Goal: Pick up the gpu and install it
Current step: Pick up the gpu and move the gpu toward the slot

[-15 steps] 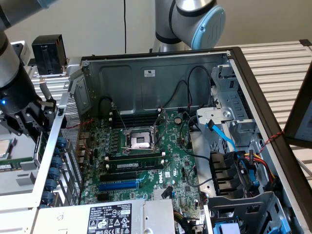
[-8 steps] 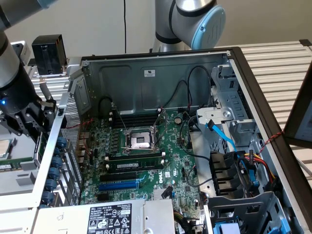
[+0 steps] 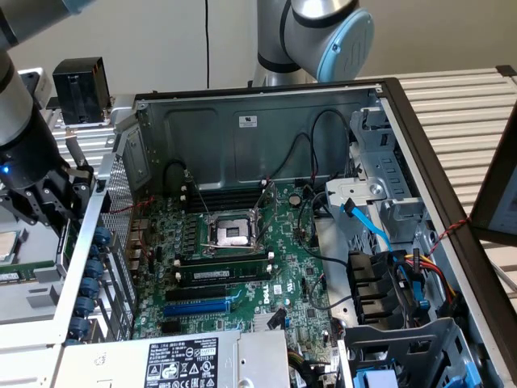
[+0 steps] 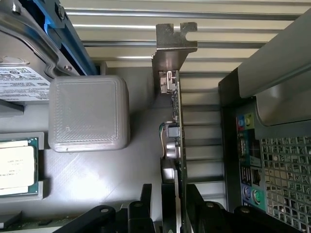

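Gpu (image 4: 178, 131) edge-on, clamped in end effector (image 4: 169, 191); just beside computer case (image 4: 232, 121)

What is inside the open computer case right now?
The motherboard with its CPU socket, a blue slot, cables and drive bays. The power supply covers part of the board. The gpu is not inside: the gripper clamps it outside the case.

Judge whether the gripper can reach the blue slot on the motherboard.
Probably yes: the case lies open, the blue slot is bare; the gripper, holding the gpu, is outside the case's wall.
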Robot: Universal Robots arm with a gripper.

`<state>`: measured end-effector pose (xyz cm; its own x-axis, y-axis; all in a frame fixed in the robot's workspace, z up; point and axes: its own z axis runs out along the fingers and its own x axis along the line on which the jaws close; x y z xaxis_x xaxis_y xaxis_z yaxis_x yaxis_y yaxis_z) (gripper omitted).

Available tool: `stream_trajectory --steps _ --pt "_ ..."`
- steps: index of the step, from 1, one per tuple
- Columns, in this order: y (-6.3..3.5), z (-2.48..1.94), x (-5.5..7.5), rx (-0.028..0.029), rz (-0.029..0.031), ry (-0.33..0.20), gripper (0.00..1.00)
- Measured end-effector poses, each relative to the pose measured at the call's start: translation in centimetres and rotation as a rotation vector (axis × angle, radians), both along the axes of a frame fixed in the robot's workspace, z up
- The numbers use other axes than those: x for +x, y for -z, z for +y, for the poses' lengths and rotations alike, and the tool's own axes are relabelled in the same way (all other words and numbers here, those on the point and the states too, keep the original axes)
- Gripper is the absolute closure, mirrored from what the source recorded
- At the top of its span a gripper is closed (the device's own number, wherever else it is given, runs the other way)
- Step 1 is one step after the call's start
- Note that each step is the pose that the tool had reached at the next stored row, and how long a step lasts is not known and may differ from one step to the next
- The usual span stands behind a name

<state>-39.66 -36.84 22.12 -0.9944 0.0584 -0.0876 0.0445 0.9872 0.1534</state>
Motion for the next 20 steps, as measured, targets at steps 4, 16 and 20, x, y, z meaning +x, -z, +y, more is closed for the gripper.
stream_trajectory --steps 4,16,20 --pt "-0.02 -0.01 -0.01 0.0004 0.0026 0.003 0.59" --pt "-0.02 -0.12 0.03 0.0016 0.0116 0.002 0.59" --pt "-0.01 -0.32 0.02 0.0017 0.0114 0.002 0.59"
